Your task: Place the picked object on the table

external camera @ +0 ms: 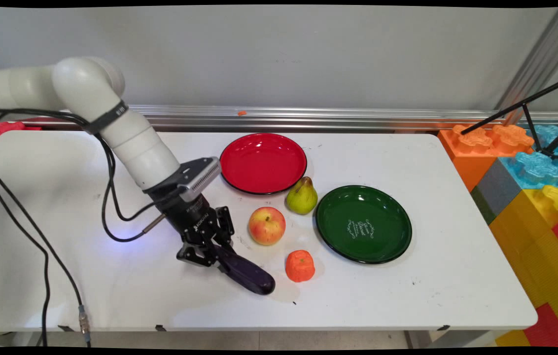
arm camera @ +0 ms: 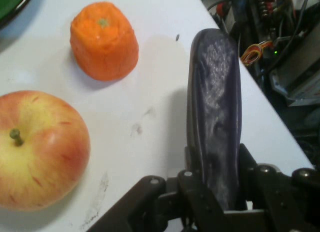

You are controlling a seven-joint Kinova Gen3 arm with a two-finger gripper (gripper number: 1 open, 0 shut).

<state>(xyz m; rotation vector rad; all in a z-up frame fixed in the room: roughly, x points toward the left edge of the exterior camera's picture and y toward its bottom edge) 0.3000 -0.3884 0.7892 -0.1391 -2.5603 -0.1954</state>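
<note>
Gripper (external camera: 217,256) clamped a long dark purple eggplant (external camera: 247,273) low over the white table (external camera: 407,296); red-yellow apple (external camera: 266,225) sat at one o'clock, orange fruit (external camera: 300,266) at three.

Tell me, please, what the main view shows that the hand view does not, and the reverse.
Only the main view shows the red plate, the pear and the whole green plate. Only the hand view shows, close up, the claw shut on the purple eggplant, plus wiring past the table edge. Both show the apple and the orange fruit beside the eggplant.
</note>
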